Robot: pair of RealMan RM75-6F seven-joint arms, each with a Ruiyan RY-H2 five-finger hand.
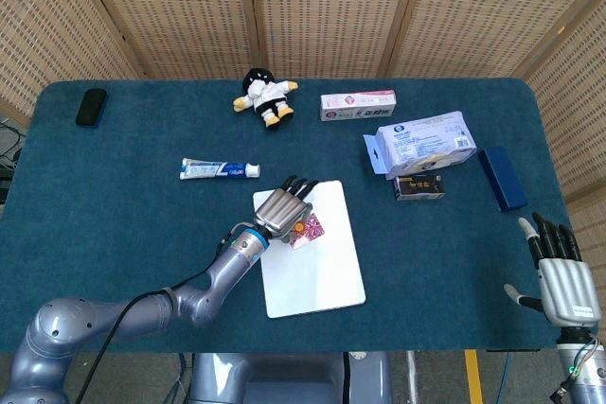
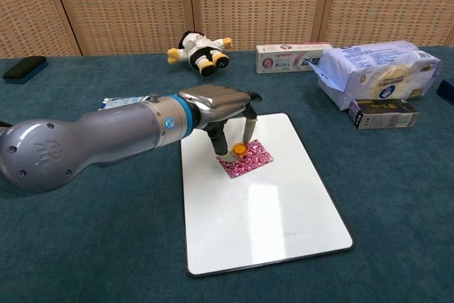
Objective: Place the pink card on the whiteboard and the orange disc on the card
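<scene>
The whiteboard [image 2: 262,204] [image 1: 317,267] lies flat in the middle of the table. On its upper part lies the pink patterned card [image 2: 247,160] [image 1: 309,231]. My left hand [image 2: 221,104] [image 1: 281,207] hovers over the card and pinches the orange disc [image 2: 240,149] [image 1: 297,225] between thumb and a finger, right above the card's left part; whether the disc touches the card I cannot tell. My right hand [image 1: 562,276] rests at the table's near right corner, fingers apart, holding nothing; the chest view does not show it.
Toothpaste tube [image 1: 219,169] left of the board. Plush doll [image 1: 266,96] and a toothpaste box [image 1: 357,105] at the back. Tissue pack [image 1: 421,142], small dark box [image 1: 418,186] and blue box [image 1: 502,178] on the right. Black eraser [image 1: 91,106] far left.
</scene>
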